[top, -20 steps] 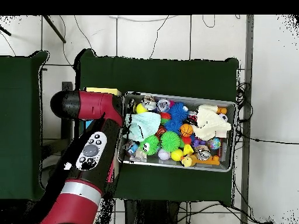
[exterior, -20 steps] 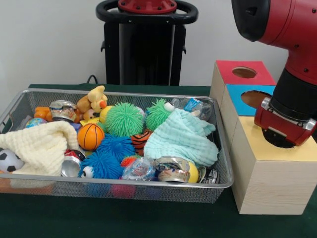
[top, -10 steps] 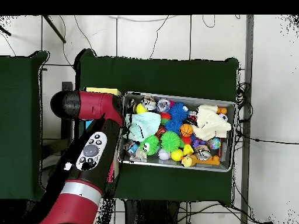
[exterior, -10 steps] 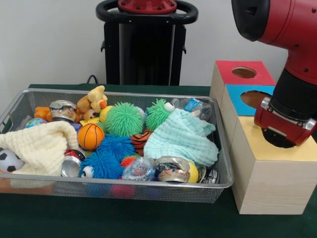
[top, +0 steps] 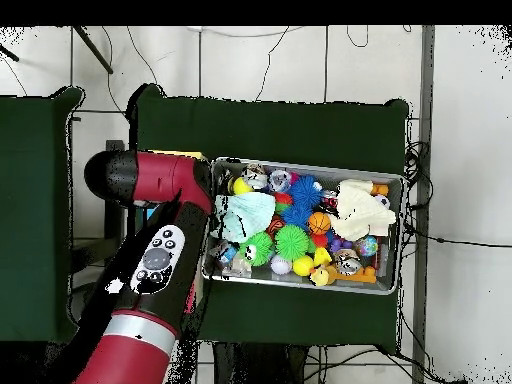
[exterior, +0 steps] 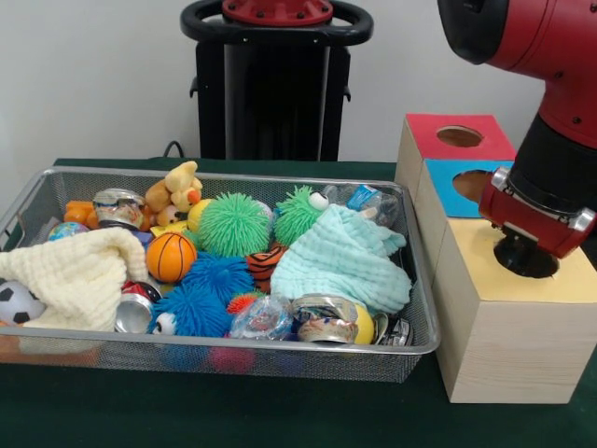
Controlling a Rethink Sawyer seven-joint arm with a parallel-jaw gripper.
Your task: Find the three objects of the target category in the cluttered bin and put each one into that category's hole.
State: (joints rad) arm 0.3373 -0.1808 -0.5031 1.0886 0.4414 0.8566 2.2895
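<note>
Three boxes (exterior: 508,322) stand in a row beside the wire bin (exterior: 280,353), and nearest you the arm's black end (exterior: 527,257) hangs right over the yellow box's hole, so you are probably at a drop, or just past one; the pincer is hidden under the wrist and you cannot tell whether it is clenched, released or carrying anything. Nothing names the target category, so its remaining objects presumably sit in the bin's clutter: cans (exterior: 325,318) at the near rim, spiky balls (exterior: 234,224) mid-bin, two cloths (exterior: 343,261) covering more. Your next move calls for lifting clear of the box, then crossing the bin's right rim, which lies just beside the boxes. Farther back, the blue (exterior: 466,177) and red (exterior: 459,136) box tops are open, and the dark worktop (top: 270,125) beyond is bare.
</note>
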